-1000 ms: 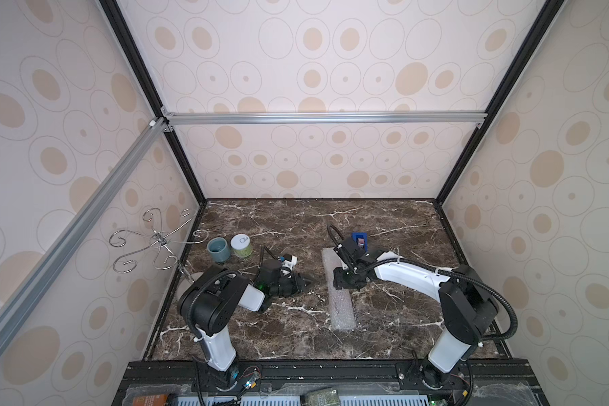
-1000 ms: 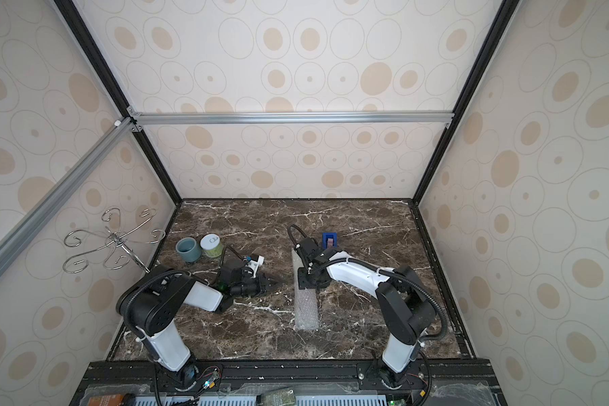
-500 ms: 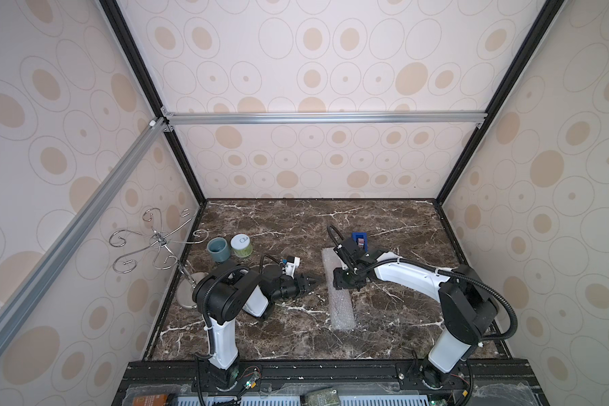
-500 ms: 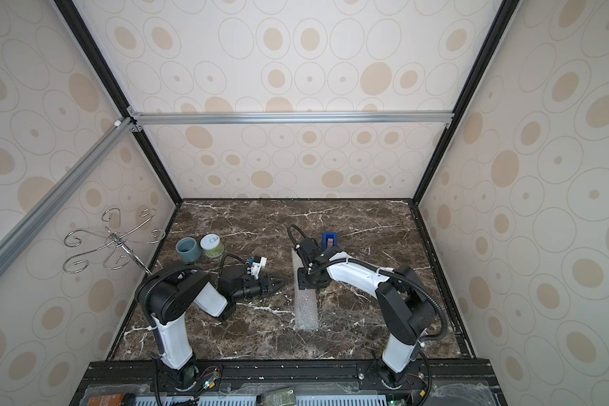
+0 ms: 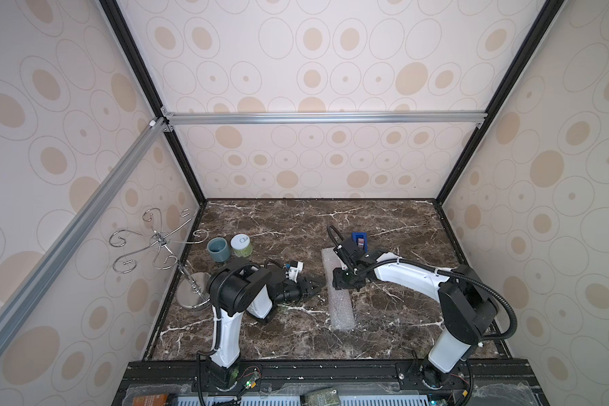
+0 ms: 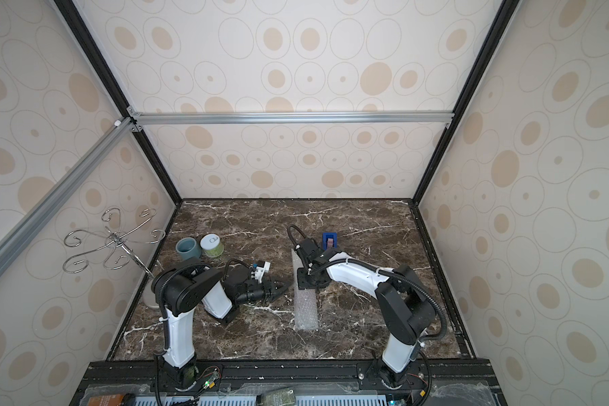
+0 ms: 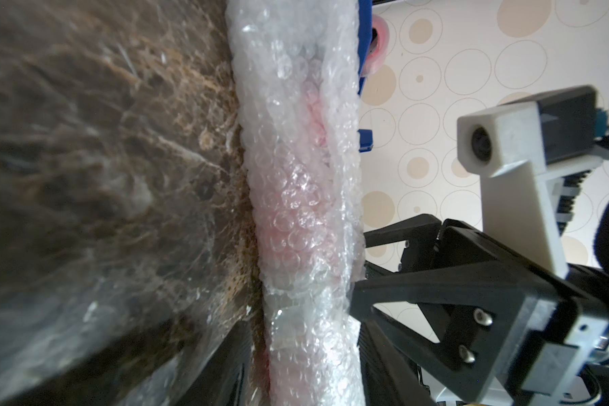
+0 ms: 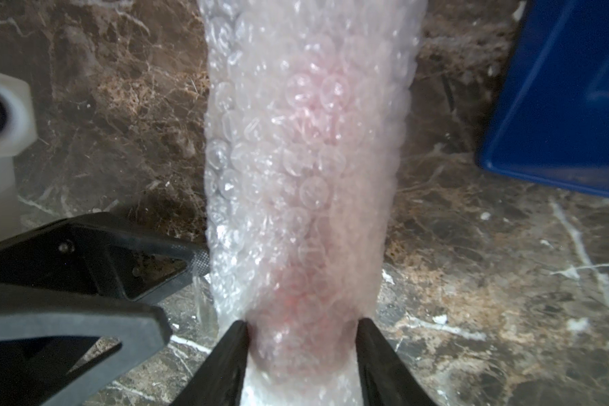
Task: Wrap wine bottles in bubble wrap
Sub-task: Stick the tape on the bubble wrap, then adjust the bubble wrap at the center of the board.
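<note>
The bubble wrap (image 5: 339,298) (image 6: 305,305) lies rolled into a long tube on the marble table. Pink of the wine bottle (image 8: 306,253) (image 7: 289,228) shows faintly through the film; its neck and cap are hidden. My right gripper (image 5: 345,283) (image 8: 301,327) comes down from above and is shut on the roll, one finger pressed against each side. My left gripper (image 5: 315,285) (image 7: 301,327) lies low on the table, turned on its side, at the roll's left edge. It is open, its fingers (image 8: 176,253) spread, one tip touching a loose flap of film.
A blue tape dispenser (image 5: 359,239) (image 8: 559,105) stands just right of the roll's far end. A grey-blue cup (image 5: 218,249) and a green-and-white jar (image 5: 241,245) sit at the back left. A chrome hook stand (image 5: 159,242) rises from its round base by the left wall.
My left gripper has slid right to the roll's edge and its fingers have spread wider. The right gripper and the roll have stayed put.
</note>
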Controlling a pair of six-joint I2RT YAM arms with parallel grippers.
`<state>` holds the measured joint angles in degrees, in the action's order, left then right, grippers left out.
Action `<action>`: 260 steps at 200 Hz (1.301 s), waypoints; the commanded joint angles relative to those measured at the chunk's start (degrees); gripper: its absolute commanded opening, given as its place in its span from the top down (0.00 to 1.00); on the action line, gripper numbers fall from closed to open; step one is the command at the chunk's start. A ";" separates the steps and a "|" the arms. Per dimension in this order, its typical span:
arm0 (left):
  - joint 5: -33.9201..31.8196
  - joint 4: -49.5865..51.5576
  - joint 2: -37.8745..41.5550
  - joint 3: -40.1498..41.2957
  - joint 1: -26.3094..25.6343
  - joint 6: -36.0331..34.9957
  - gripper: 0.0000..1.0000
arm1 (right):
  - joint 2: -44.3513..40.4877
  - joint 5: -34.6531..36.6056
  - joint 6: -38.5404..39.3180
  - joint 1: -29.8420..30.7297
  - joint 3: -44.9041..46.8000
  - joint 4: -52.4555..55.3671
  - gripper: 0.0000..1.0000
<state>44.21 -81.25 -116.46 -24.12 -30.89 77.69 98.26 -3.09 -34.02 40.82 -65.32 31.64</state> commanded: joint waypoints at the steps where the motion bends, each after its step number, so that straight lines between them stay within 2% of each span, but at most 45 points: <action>1: 0.09 -5.93 -1.67 -1.37 -0.59 4.01 0.48 | 1.15 1.16 -0.08 0.14 1.77 2.64 0.49; 78: 0.81 -13.00 -4.28 -3.34 -0.83 8.84 0.48 | 0.79 1.25 -0.21 0.14 2.10 2.39 0.49; 145: 0.03 -15.40 -3.86 -0.44 -0.17 9.21 0.74 | 0.75 1.60 -0.08 0.13 1.81 2.56 0.49; 191: -0.24 -17.20 -4.06 1.48 0.22 9.38 0.84 | 0.21 1.77 -0.08 0.13 1.83 2.90 0.48; 227: -0.53 -17.27 -3.99 1.71 0.31 9.08 1.00 | -3.19 2.29 0.10 0.12 1.60 3.78 0.42; 260: -0.96 -17.13 -3.73 1.84 0.31 8.80 1.00 | -7.67 2.64 -0.81 0.94 2.61 5.43 0.36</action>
<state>43.16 -91.66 -120.22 -22.68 -30.85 85.65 94.74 -2.00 -34.04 40.84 -64.16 33.36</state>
